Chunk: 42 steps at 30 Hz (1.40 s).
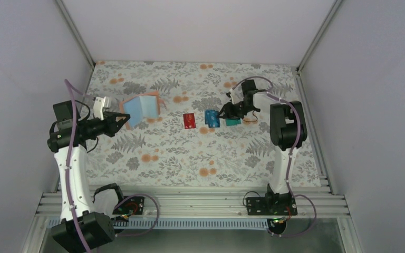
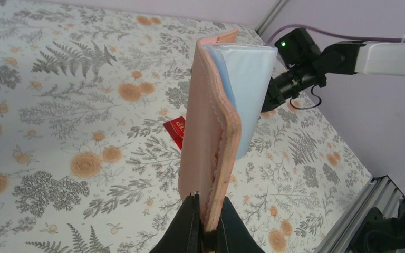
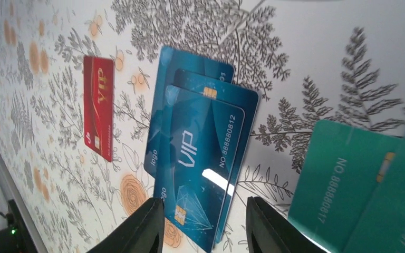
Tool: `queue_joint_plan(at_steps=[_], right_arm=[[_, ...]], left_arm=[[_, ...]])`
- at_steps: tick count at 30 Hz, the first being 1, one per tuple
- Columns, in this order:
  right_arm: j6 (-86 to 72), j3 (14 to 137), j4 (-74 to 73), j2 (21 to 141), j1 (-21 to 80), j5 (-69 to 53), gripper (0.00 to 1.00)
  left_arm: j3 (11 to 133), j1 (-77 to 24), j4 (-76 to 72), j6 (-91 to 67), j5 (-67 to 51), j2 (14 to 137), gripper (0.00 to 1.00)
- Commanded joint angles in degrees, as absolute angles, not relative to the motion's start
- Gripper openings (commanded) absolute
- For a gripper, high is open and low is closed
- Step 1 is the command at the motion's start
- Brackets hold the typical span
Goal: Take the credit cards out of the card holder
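Lifting the parted right claw (image 3: 204, 206) straight off the blue cards (image 3: 200, 142) is advised; the card holder (image 2: 208, 121) is gripped by the left claw (image 2: 208, 211).

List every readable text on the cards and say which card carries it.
"VIP": red card.
"VIP", "NO.88880812", "logo": blue cards.
"NO 8888...": teal card, last digits unclear.
Card holder: no text visible.

Lab test booth: white panels (image 1: 190, 26), aluminium rails (image 1: 190, 203).
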<state>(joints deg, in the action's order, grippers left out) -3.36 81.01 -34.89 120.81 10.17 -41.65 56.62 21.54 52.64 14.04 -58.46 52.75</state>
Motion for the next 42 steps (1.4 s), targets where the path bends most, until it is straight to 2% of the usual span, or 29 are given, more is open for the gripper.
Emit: queue_joint_plan(at_steps=[1,5,12,20,21,22,23,24,25,26,27,28,34,42], right_arm=[[-5.73,82.83,-33.86,113.5,9.91,-38.11,0.43],[-6.87,82.43,-33.48,107.7,9.95,-35.57,0.45],[-6.87,80.42,-34.41,100.26,10.09,-34.51,0.48],[-7.3,78.22,-33.32,93.99,10.02,-33.88,0.51],[-7.55,77.87,-32.46,92.7,10.04,-33.27,0.52],[-7.82,77.55,-31.85,91.58,10.1,-32.42,0.55],[-8.23,77.14,-31.15,90.58,10.1,-31.4,0.59],[-8.53,76.75,-30.3,89.24,10.07,-30.3,0.65],[-8.84,76.28,-29.67,87.84,10.02,-29.14,0.73],[-9.07,75.84,-28.79,86.5,10.1,-27.97,0.85],[-9.25,75.17,-27.91,84.9,10.01,-26.86,0.97],[-9.5,74.51,-26.93,83.5,9.95,-25.66,0.99],[-9.9,67.31,-17.04,72.54,9.01,-19.71,1.0],[-10.19,55.33,-3.36,57.69,4.78,-10.99,1.0]], left_arm=[[53.97,21.88,49.41,10.2,-58.33,53.05,0.02],[51.1,21.86,47.57,6.42,-61.73,57.72,0.02],[52.67,21.17,50.86,7.12,-59.44,72.75,0.02],[56.54,15.91,50.99,10.03,-55.28,87.03,0.03],[57.07,15.65,50.67,10.09,-54.09,88.53,0.07],[57.82,15.29,50.55,10.58,-52.63,89.81,0.2],[58.85,14.84,50.88,11.58,-50.01,91.11,0.39],[58.96,14.7,49.96,10.93,-47.58,91.54,0.64],[58.61,14.68,48.83,10.46,-45.46,91.42,0.95],[57.73,14.68,47.48,10.07,-44.19,90.63,0.99],[56.64,14.68,45.55,8.84,-42.55,89.44,1.0],[56.56,14.68,44.77,8.14,-40.95,88.71,1.0],[61.11,14.68,38.69,7.9,-26.7,82.38,1.0],[55.59,14.5,19.11,3.34,-20.64,72.55,1.0]])
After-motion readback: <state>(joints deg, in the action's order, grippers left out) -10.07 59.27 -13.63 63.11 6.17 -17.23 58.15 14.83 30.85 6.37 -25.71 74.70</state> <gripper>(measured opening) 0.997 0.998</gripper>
